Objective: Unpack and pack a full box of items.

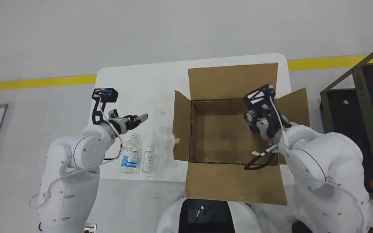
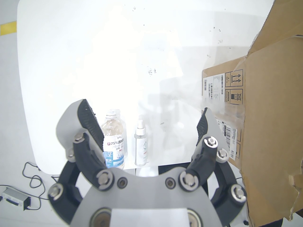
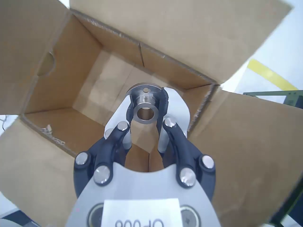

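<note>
An open cardboard box [image 1: 232,140] stands on the right half of the white table [image 1: 145,87], flaps spread. My right gripper [image 3: 145,106] hangs over the box's right side [image 1: 259,116], shut on a small metal flanged bushing [image 3: 144,109]; the box floor [image 3: 106,88] beneath looks bare. A clear bottle with a blue label [image 1: 130,154] and a small white spray bottle [image 1: 149,158] stand side by side at the table's near edge, left of the box. My left gripper [image 2: 146,116] hovers open above those bottles [image 2: 113,140], nothing between its fingers.
A dark green rack [image 1: 349,99] stands off the table at the far right. A yellow floor line [image 1: 46,81] runs behind the table. The box's outer wall with labels [image 2: 225,90] rises close beside the spray bottle [image 2: 141,146]. Cables and a small adapter [image 2: 14,196] lie on the floor.
</note>
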Action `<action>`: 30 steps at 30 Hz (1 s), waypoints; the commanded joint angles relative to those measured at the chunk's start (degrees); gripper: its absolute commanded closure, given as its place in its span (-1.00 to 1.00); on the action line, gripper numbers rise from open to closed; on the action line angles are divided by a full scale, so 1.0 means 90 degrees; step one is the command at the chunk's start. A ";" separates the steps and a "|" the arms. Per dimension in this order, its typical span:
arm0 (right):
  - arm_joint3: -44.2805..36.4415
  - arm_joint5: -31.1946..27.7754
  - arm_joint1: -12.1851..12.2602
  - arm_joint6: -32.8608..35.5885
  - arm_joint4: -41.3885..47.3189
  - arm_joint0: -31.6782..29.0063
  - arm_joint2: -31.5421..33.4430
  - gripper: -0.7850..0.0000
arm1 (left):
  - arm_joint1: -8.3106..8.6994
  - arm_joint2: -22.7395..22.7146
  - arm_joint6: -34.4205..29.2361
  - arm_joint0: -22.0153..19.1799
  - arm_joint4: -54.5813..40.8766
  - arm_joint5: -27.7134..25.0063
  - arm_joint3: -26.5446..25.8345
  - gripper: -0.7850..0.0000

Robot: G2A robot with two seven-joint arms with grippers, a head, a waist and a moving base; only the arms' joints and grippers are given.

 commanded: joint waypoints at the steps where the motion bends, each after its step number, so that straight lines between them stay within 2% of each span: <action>1: -0.0375 0.0002 0.0020 -0.0089 0.0128 -0.0175 0.0327 1.00 | 0.0000 0.0000 0.0000 0.0000 0.0000 0.0000 0.0000 -1.00; 6: -0.0511 0.0049 0.0064 -0.0424 0.0379 -0.0271 0.1079 1.00 | 0.0000 0.0000 0.0000 0.0000 0.0000 0.0000 0.0000 -1.00; 20: -0.0511 0.0088 0.0065 -0.0443 0.0390 -0.0274 0.1124 1.00 | 0.0000 0.0000 0.0000 0.0000 0.0000 0.0000 0.0000 -1.00; 22: -0.0490 0.0103 0.0066 -0.0653 0.0380 -0.0377 0.1135 1.00 | 0.0000 0.0000 0.0000 0.0000 0.0000 0.0000 0.0000 -1.00; 26: -0.0511 0.0133 0.0088 -0.1106 0.0307 -0.0403 0.1400 1.00 | 0.0000 0.0000 0.0000 0.0000 0.0000 0.0000 0.0000 -1.00; 30: -0.0511 0.0073 0.0125 -0.1202 0.0519 -0.0188 0.1814 1.00 | 0.0000 0.0000 0.0000 0.0000 0.0000 0.0000 0.0000 -1.00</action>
